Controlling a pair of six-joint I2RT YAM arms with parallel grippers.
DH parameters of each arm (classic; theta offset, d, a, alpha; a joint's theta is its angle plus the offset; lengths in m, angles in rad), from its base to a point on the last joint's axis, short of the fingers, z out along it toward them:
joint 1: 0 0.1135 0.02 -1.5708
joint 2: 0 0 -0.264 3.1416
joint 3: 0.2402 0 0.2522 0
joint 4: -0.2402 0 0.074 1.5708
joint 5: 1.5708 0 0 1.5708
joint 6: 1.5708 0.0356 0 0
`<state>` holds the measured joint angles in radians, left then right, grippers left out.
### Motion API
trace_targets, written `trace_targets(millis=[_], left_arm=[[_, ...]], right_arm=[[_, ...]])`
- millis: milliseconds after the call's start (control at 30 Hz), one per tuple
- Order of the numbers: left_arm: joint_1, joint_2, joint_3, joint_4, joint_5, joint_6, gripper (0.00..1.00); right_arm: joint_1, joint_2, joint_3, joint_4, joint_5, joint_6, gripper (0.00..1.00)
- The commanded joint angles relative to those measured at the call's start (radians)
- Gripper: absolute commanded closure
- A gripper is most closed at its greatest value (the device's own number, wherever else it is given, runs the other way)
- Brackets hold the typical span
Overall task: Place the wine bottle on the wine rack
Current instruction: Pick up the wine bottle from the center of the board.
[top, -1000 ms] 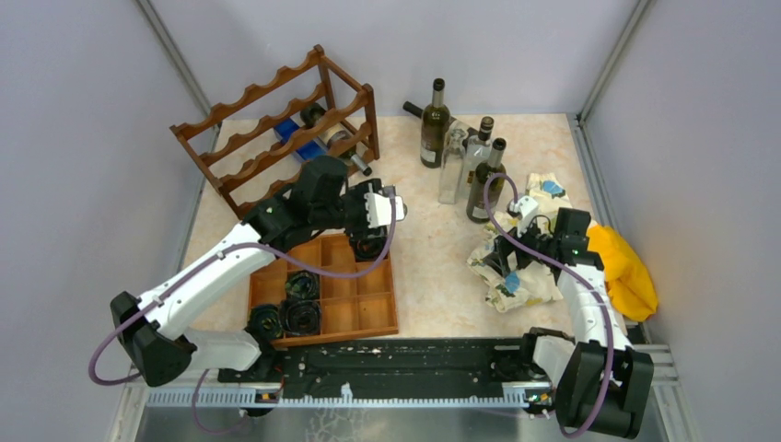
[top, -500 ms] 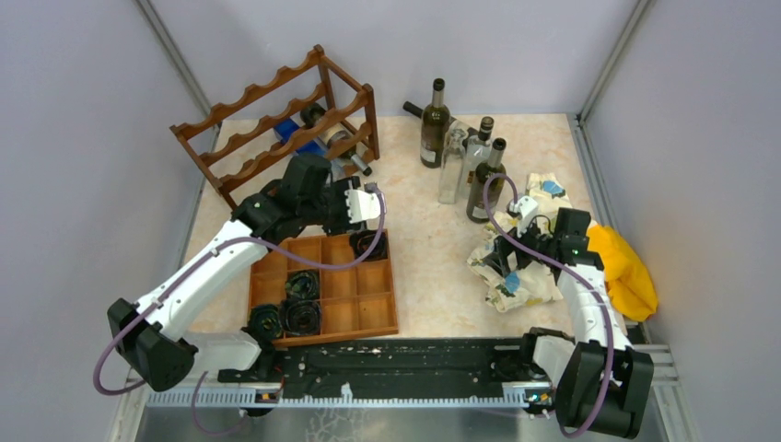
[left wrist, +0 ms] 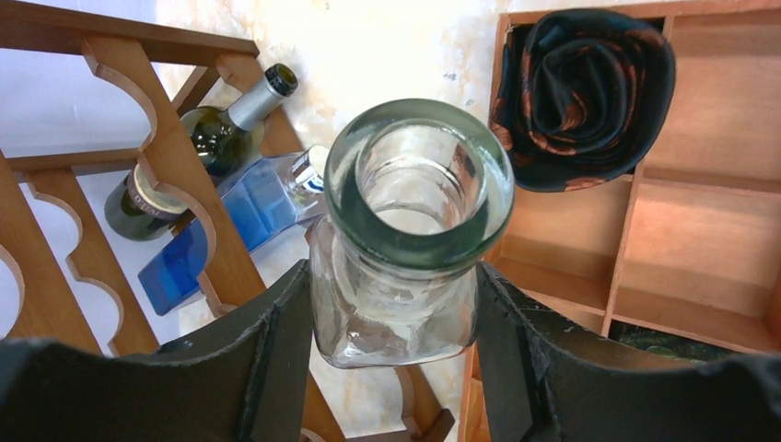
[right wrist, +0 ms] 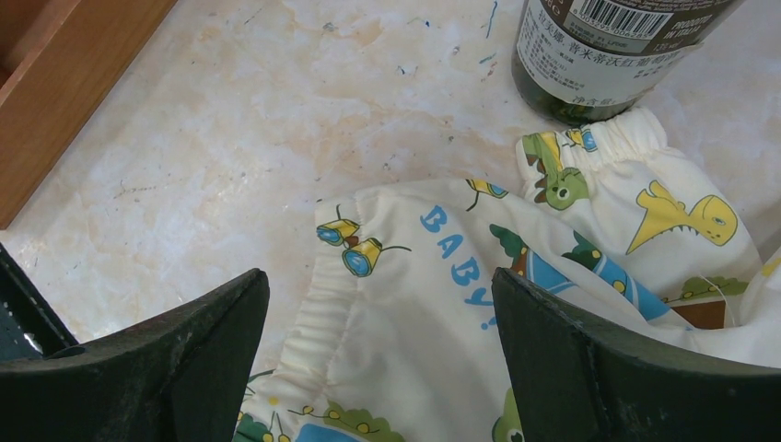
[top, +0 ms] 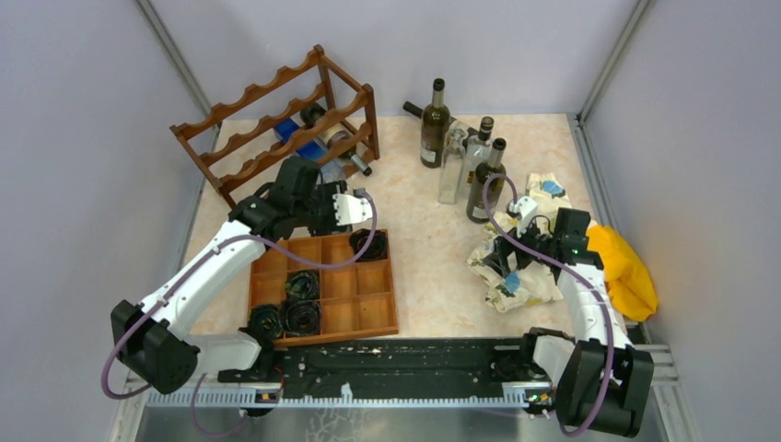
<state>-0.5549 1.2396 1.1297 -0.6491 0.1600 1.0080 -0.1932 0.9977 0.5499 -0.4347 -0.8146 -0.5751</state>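
Tabletop (top: 433, 267): pale marble pattern, grey walls on three sides. L tool (left wrist: 391, 313) clenched on clear glass bottle (left wrist: 405, 175), fingers either side of its shoulder, mouth facing wrist cam. Clear glass bottle not on rack (left wrist: 170, 157). Rack sits just beside L tool, to its left in wrist view, w/ green bottle (left wrist: 216, 129) and blue bottle (left wrist: 253, 207) lying inside it. Tray (left wrist: 718, 212) to tool's right. R tool (right wrist: 378, 285) released, jaws wide, nothing held, over printed cloth (right wrist: 433, 368). Dark bottle (right wrist: 608, 55) ahead of it, upright.
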Motion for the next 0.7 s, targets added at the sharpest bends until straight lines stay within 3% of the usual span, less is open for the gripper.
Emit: trace_targets(millis=[0, 667], left_arm=[[0.007, 0.008, -0.006, 0.077, -0.061, 0.081, 1.0], [0.036, 0.085, -0.053, 0.201, -0.127, 0.209, 1.0]], right_arm=[[-0.01, 0.004, 0.019, 0.021, -0.032, -0.016, 0.11], [-0.009, 0.018, 0.021, 0.022, -0.026, -0.022, 0.11]])
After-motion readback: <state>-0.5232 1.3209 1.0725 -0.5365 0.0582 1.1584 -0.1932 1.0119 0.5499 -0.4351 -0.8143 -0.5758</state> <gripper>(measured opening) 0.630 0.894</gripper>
